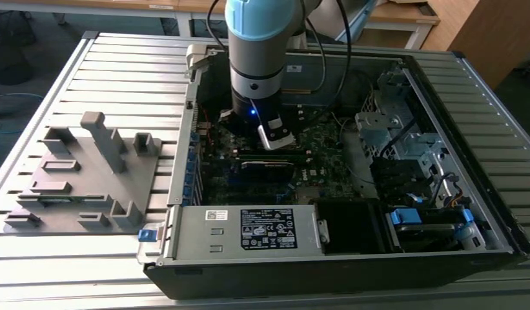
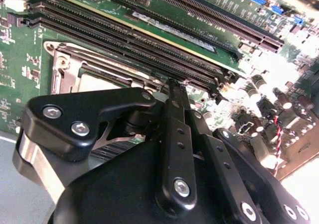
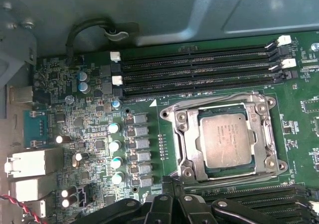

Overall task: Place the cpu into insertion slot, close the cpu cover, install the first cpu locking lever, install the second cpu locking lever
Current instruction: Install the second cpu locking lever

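**Q:** Jaws first: apart or together?

**Me:** Together. My gripper [image 1: 277, 137] hangs low inside the open computer case [image 1: 334, 258], over the motherboard [image 1: 321, 139]. Both wrist views show its black links from behind. I see nothing held.

**Q:** Where is the chip?

**Me:** Already lying flat in the socket [image 3: 185, 170], grey top up. The first wrist view shows the chip [image 3: 224, 137] squarely.

**Q:** And the cover?

**Me:** The cover plate [image 3: 261, 134] looks to be lying down around the chip, with the metal top showing through its cut-out. That's my reading. Whether the wire levers at its edges are hooked, I cannot make out.

**Q:** Which way does the socket lie from you?

**Me:** Just ahead of the gripper, close by. In the second wrist view the links cover the near part of it, and one corner of the frame [image 2: 62, 64] stands clear. It sits between two banks of memory slots [image 3: 194, 67].

**Q:** Any long axis to mind?

**Me:** Hardly; the chip is near square. Its edges run parallel with the long slots.

**Q:** Which arm is nearer?

**Me:** Only mine.
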